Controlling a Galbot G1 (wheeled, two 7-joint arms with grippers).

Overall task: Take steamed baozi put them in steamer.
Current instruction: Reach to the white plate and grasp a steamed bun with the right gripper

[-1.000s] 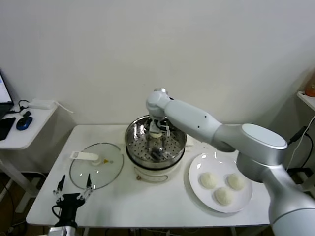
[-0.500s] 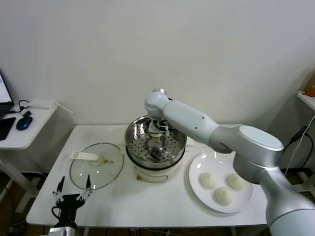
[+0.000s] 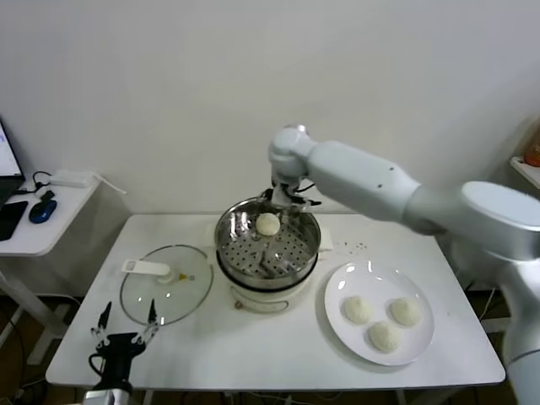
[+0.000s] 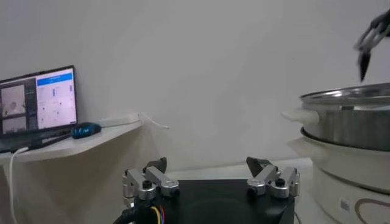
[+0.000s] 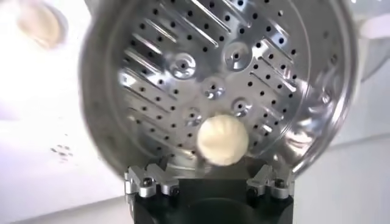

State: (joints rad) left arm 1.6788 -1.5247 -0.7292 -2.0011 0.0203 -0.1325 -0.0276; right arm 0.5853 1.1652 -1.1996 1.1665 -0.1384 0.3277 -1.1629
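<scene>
One baozi (image 3: 267, 224) sits in the steamer (image 3: 232, 245) with the right gripper (image 3: 293, 197) wide open above its back rim – lid (image 3: 164, 284) left, plate (image 3: 380, 277) with three buns right (only the head view shows these) – and the left gripper (image 3: 125, 322) waits open down front.

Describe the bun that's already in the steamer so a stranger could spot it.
Find the steel steamer mid-table, between the glass lid and the white plate. One bun lies on its holed floor toward the back. It is alone there; the other three are on the plate.
</scene>
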